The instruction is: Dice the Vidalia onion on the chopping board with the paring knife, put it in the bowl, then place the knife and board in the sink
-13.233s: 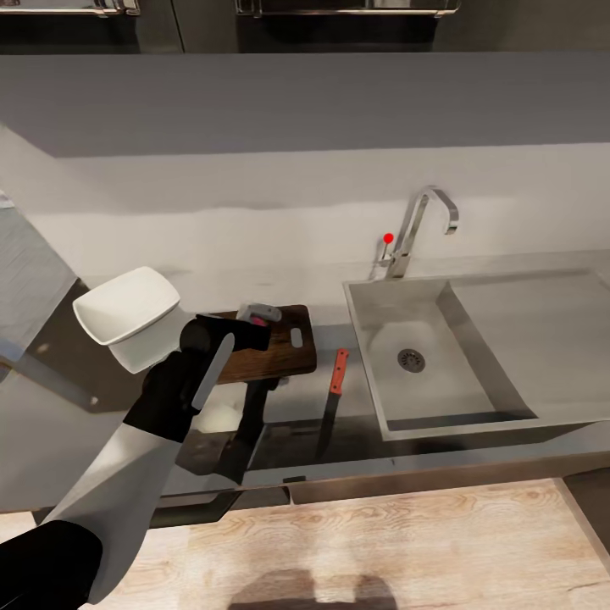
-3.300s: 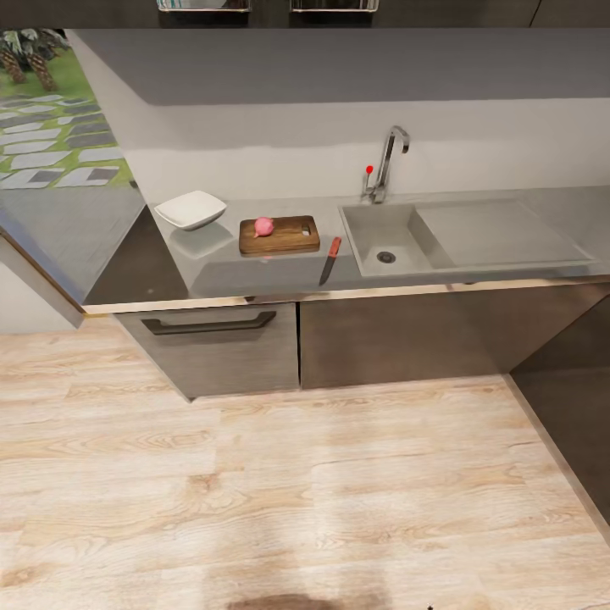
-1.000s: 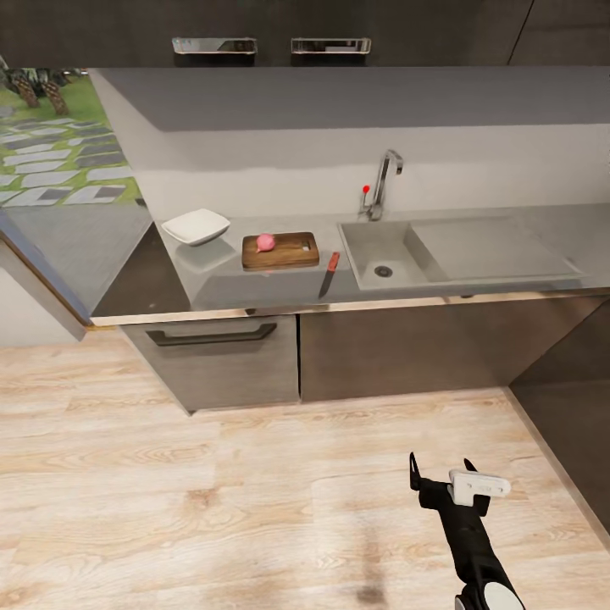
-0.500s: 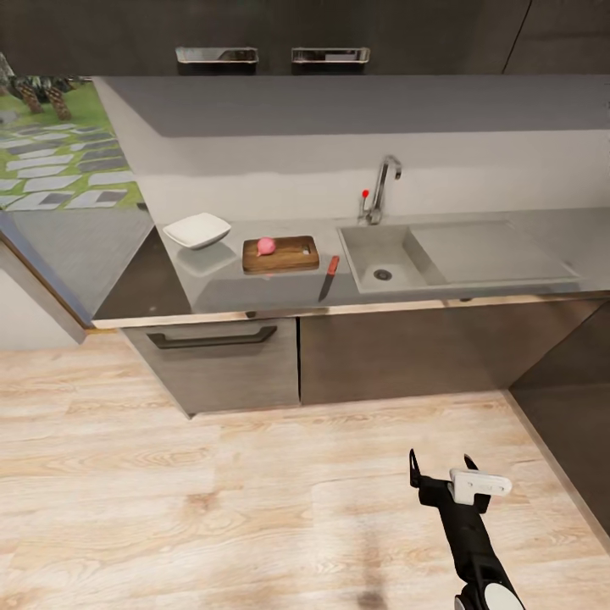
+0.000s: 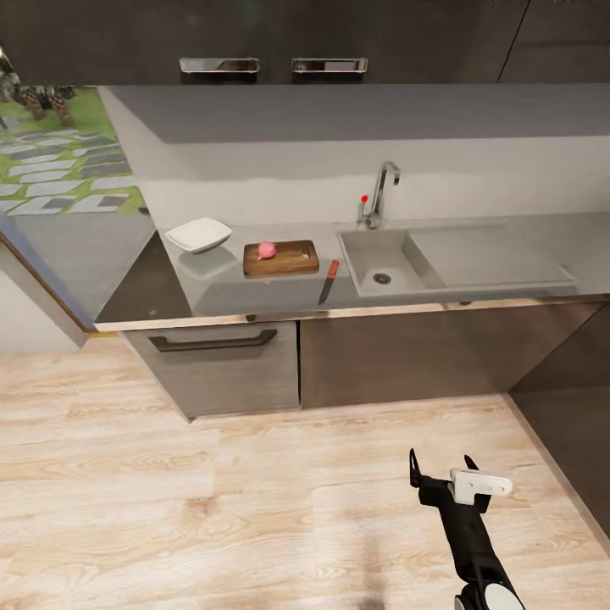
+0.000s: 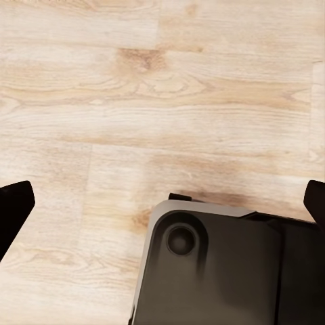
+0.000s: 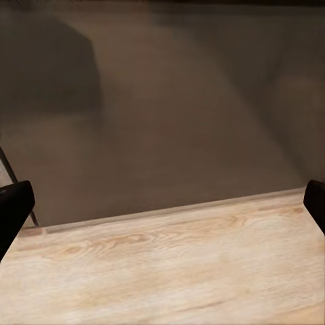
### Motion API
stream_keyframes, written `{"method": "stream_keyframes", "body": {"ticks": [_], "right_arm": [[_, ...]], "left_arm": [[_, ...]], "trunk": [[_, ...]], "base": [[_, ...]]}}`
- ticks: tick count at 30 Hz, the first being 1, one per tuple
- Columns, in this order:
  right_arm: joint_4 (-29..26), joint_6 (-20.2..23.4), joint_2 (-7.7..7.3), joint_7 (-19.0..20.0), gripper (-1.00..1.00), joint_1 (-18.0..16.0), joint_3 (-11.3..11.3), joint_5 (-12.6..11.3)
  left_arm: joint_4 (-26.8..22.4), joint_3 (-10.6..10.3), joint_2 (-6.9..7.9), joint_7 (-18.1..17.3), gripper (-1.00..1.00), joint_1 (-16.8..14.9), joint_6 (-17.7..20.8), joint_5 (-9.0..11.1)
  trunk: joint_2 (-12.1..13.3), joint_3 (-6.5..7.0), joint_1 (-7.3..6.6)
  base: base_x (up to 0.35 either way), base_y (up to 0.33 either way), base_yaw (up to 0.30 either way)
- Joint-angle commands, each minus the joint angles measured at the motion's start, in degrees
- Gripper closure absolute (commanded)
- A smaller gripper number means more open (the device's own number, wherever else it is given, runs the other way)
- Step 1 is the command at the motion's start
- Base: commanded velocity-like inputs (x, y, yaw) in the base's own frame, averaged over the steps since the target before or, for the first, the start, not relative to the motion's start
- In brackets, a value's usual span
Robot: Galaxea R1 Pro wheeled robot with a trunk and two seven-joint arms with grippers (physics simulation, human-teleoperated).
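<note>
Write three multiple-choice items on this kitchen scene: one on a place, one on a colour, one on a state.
1. Where is the onion?
A. in the sink
B. on the board
C. in the bowl

2. What colour is the bowl?
A. white
B. red
C. black

3. How is the right gripper?
A. shut on the knife
B. shut on the onion
C. open, holding nothing

Key: 1 B, the onion rests on the board, left of the sink. 2 A, the bowl is white. 3 C, the right gripper hangs over the floor, fingers apart; the knife lies on the countertop.
</note>
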Motion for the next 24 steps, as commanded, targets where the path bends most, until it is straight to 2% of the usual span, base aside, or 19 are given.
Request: {"method": "stream_keyframes", "body": {"ticks": [1, 18, 24], "right_arm": [[0.0, -0.1, 0.0, -0.2, -1.0, 0.0, 0.0, 0.5], [0.0, -0.2, 0.07, -0.2, -1.0, 0.0, 0.0, 0.5], [0.0, -0.2, 0.08, -0.2, -1.0, 0.0, -0.1, 0.5]], "left_arm": [[-0.1, -0.5, 0.09, 0.5, -1.0, 0.0, -0.1, 0.3], [-0.1, -0.4, 0.09, 0.5, -1.0, 0.0, -0.1, 0.3], [-0.1, -0.4, 0.09, 0.5, -1.0, 0.0, -0.1, 0.3]], "trunk": [[-0.1, -0.07, 0.03], [-0.1, -0.05, 0.03], [-0.1, 0.32, 0.03]], "base": [[0.0, 0.0, 0.0], [0.0, 0.0, 0.0], [0.0, 0.0, 0.0]]}}
